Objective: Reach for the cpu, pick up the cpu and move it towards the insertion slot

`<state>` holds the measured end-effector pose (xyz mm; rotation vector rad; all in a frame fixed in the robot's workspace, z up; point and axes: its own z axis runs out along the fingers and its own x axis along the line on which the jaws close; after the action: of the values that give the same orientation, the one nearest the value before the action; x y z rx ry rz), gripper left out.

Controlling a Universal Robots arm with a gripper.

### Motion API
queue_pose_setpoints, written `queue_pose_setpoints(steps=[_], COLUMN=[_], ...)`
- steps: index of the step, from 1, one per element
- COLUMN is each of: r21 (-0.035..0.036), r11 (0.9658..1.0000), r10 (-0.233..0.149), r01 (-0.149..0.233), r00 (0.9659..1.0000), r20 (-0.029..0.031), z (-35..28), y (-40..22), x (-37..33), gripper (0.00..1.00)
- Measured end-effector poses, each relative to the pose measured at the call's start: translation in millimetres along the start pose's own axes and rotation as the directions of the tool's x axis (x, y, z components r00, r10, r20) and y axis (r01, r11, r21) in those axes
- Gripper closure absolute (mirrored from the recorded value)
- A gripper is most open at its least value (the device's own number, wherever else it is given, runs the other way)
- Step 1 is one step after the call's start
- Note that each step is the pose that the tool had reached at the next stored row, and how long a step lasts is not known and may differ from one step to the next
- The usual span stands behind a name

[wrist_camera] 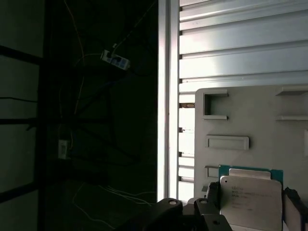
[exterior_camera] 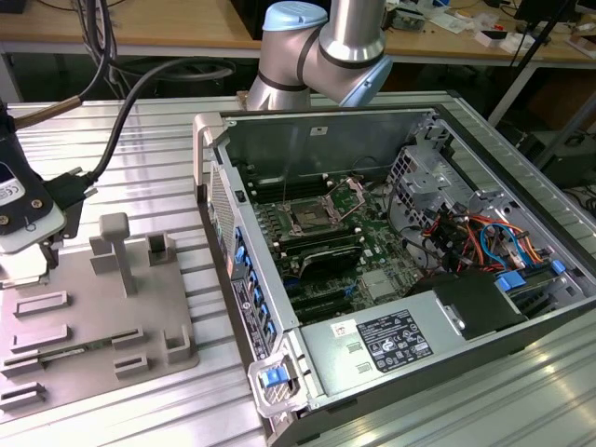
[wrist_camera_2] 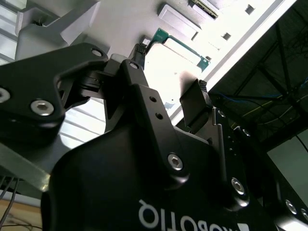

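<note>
Where the grey tray (exterior_camera: 102, 317) lies on the slatted metal table (exterior_camera: 149, 149) at the exterior view's left, the gripper (exterior_camera: 23, 251) hangs low over the tray's far-left edge, carried by the silver and pale-blue arm (exterior_camera: 326, 47). In the first wrist view the cpu (wrist_camera: 249, 195) sits right at the tip of the gripper (wrist_camera: 251, 211), bracketed by its dark metal on two opposite sides. The chip is a thin, flat square with a silvery-white metal lid that carries faint print. A narrow green board edge shows along its far side, and it looks slightly skewed against the tray's straight lines. The pale tray (wrist_camera: 240, 110) lies behind it with shallow rectangular recesses close by. In the second wrist view the cpu (wrist_camera_2: 180, 45) shows its broad, bright lid between the gripper's fingers, with a green edge along its far side. I cannot tell whether the gripper is pinching the chip or standing spread just clear of its edges, nor whether the chip rests on the tray. The insertion slot (exterior_camera: 307, 219), with a shiny frame and a dark centre, lies inside the open computer case (exterior_camera: 317, 140), well apart to the exterior view's right.
</note>
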<state>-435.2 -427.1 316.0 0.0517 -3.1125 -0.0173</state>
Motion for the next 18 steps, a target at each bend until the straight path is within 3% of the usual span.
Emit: queue_pose_setpoints(steps=[18], r21=[0.0007], r11=[1.0], r10=[0.0], r01=[0.0], r00=[1.0], r20=[0.0053], z=[-8.6], y=[1.3], x=[0.3], gripper=[0.45])
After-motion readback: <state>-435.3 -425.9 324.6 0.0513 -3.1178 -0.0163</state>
